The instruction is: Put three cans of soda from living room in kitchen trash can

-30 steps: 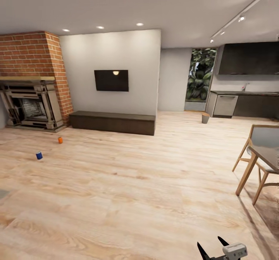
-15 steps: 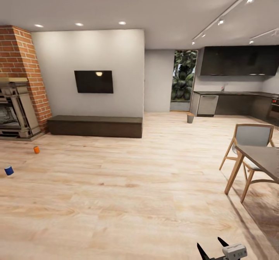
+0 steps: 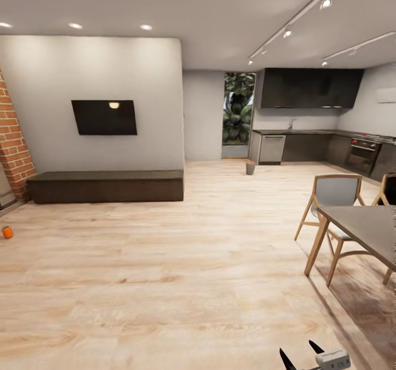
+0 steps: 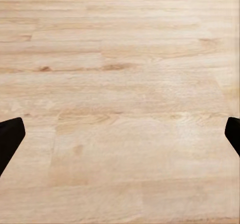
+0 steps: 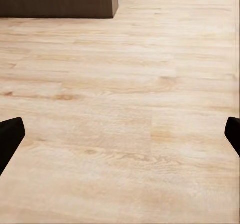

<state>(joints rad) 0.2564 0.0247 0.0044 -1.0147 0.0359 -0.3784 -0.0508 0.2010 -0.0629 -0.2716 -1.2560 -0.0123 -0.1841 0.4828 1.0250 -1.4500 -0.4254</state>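
Observation:
One orange can of soda stands on the wood floor at the far left edge of the head view, in the living room. The blue can and the other orange can are out of view. The small grey tash can stands far off on the floor where the kitchen begins, near the grey cabinets. My right gripper pokes in at the bottom edge, open and empty. Over bare floor, the left gripper is open with fingers spread wide. The right gripper is likewise open above floorboards.
A long dark low cabinet sits under the wall TV, with brick at left. A dining table and wooden chair stand at right. Kitchen counters line the far wall.
The whole view has swung to the right: the fireplace and the blue can slid out at left, the orange can sits at the left edge, and more kitchen shows. Both grippers stay open.

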